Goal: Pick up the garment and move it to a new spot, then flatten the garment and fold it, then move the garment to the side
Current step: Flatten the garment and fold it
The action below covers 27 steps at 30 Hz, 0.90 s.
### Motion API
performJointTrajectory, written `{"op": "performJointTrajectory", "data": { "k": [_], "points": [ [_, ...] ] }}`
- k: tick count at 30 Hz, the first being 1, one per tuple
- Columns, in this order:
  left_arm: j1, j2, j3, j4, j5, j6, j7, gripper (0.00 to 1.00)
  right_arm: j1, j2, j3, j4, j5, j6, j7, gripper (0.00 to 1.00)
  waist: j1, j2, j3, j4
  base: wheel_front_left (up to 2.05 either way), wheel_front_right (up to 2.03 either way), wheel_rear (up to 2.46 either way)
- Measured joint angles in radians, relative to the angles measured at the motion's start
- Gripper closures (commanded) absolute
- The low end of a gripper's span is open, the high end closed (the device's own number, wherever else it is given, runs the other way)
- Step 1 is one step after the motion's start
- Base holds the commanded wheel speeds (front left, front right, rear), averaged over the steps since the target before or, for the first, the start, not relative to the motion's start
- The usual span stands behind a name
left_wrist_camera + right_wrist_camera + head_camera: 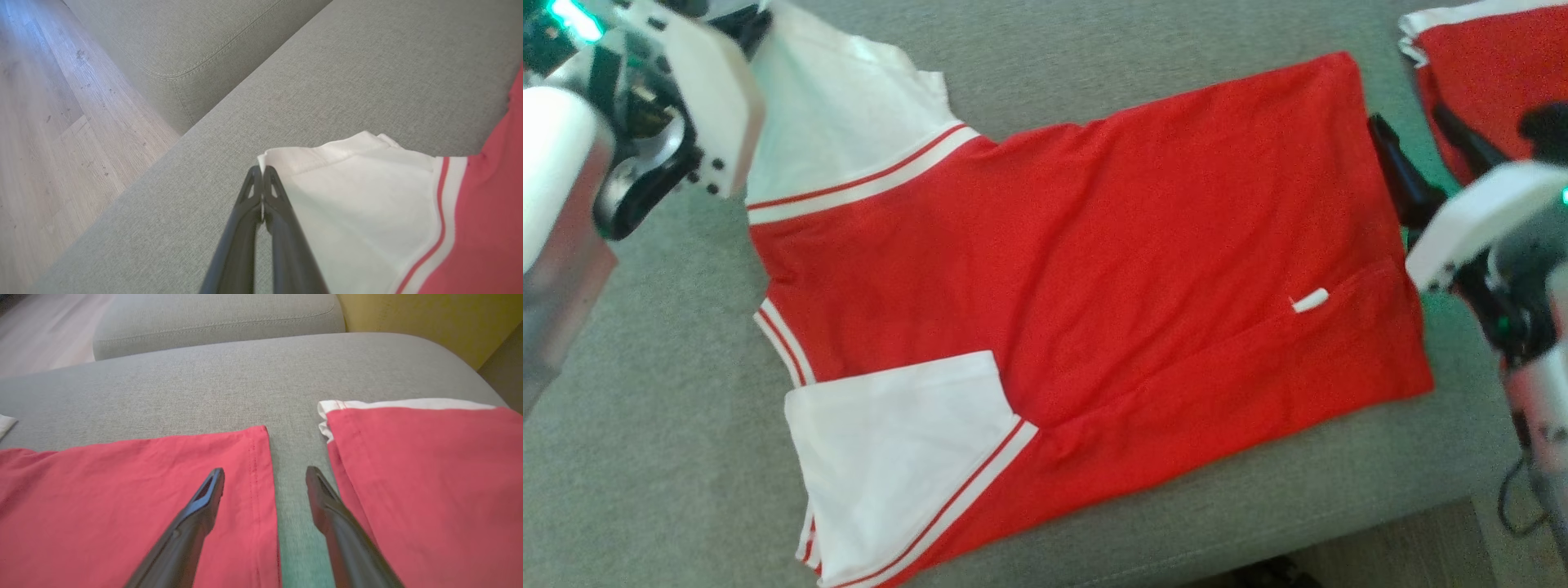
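- Your left gripper (pixel 262 173): fingers pressed together, clamped on the outer corner of the garment's (pixel 1094 269) far white sleeve (pixel 359 196); a sliver of white cloth shows between them.
- Your right gripper (pixel 265 473): fingers wide apart, holding nothing. One finger is over the garment's red hem edge; the other is over the edge of a second red garment (pixel 429 457). Bare cushion shows in the gap between them.
- The garment lies with its near side folded over on the grey sofa cushion (pixel 1094 49), between your two grippers, sleeves toward your left, hem toward your right.
- Look: red body, white short sleeves, each joined with a red-and-white striped band. The near sleeve (pixel 898 457) lies folded inward over the red body.
- A small white tag (pixel 1310 300) sits on the red cloth near the hem, with a long crease running by it.
- The second garment is folded, red with white edging, just beside the hem but apart from it.
- Wooden floor (pixel 49 122) lies beyond the cushion.
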Motion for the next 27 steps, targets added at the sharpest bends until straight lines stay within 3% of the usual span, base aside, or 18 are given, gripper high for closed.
{"op": "performJointTrajectory", "data": {
  "k": [6,19,24,27],
  "points": [
    [-0.038,-0.012,-0.052,-0.035,-0.010,0.000,-0.023,1.00,-0.167,-0.001,0.043,0.167,-0.052,0.000,0.102,0.00,0.0001,0.0000,0.017,0.044,0.00,0.00,0.00],
    [-0.062,0.009,-0.124,-0.056,-0.053,0.000,-0.027,1.00,-0.330,0.009,0.142,0.382,-0.072,0.000,0.114,0.00,0.0001,0.0000,0.034,0.087,0.00,0.00,0.00],
    [-0.078,0.008,-0.134,-0.053,-0.055,0.000,-0.037,1.00,-0.361,0.006,0.169,0.411,-0.067,0.000,0.093,0.07,0.0001,0.0000,0.038,0.088,0.00,0.00,0.00],
    [-0.078,0.008,-0.139,-0.051,-0.057,0.000,-0.044,1.00,-0.371,0.005,0.180,0.424,-0.067,0.000,0.080,0.20,0.0001,0.0000,0.040,0.089,0.00,0.00,0.00]
  ]
}}
